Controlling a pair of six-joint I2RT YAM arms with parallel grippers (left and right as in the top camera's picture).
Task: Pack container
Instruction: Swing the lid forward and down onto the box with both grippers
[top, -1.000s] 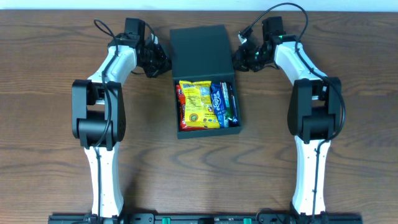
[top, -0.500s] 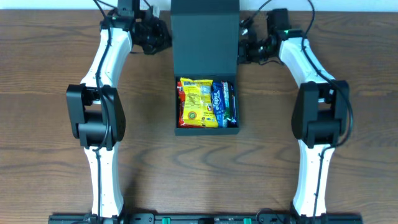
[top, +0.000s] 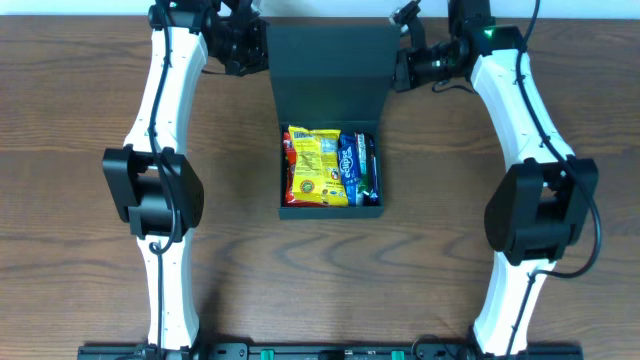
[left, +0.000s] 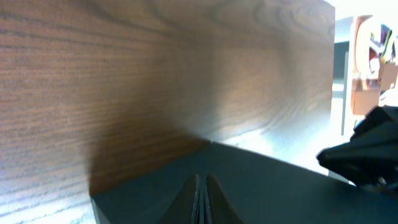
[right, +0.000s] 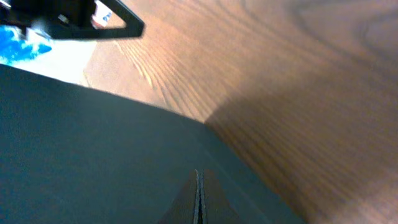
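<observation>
The lid has risen further, left pincer and right pincer clamped on it; 1 container, 4 packets.

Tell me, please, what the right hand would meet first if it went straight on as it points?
The raised lid: the right hand sits at its edge, seemingly pinching it.

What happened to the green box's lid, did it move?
Yes. The lid has moved: its free edge is now closer to the table's far edge, while the container base stayed put.
</observation>
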